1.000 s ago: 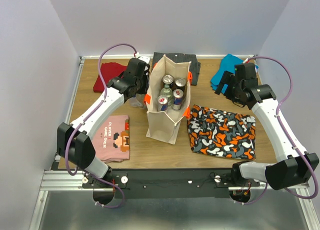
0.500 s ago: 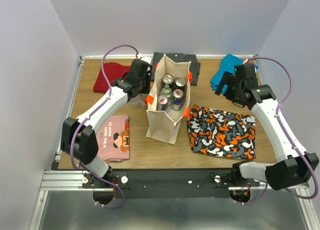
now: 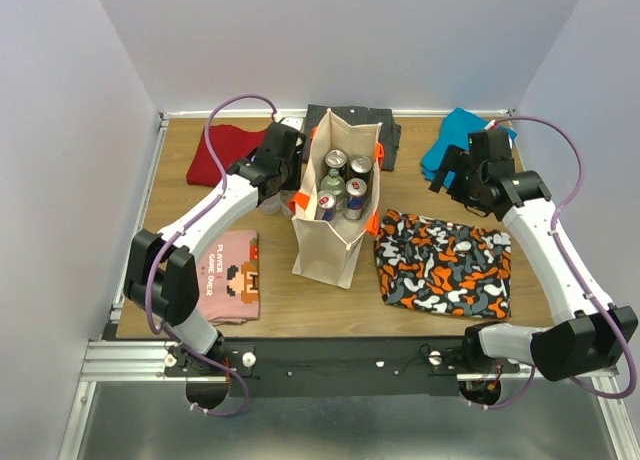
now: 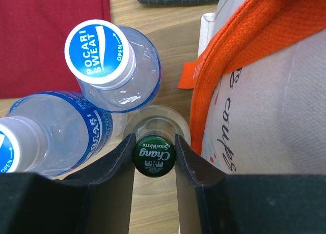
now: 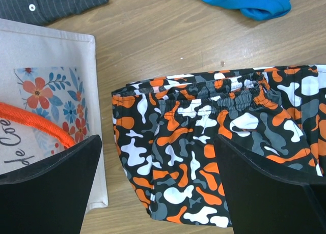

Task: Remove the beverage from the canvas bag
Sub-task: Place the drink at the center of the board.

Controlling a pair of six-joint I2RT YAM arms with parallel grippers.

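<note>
We note: left claw (image 4: 154, 142) pinches upright bottle (image 4: 154, 157) by its cap, just left of bag (image 4: 265, 107); right claw (image 5: 158, 142) wide.

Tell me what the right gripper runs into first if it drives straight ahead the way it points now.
The right gripper would most likely meet the camouflage shorts seen between its open fingers; the canvas bag sits off to the side. Depth is unclear.
</note>
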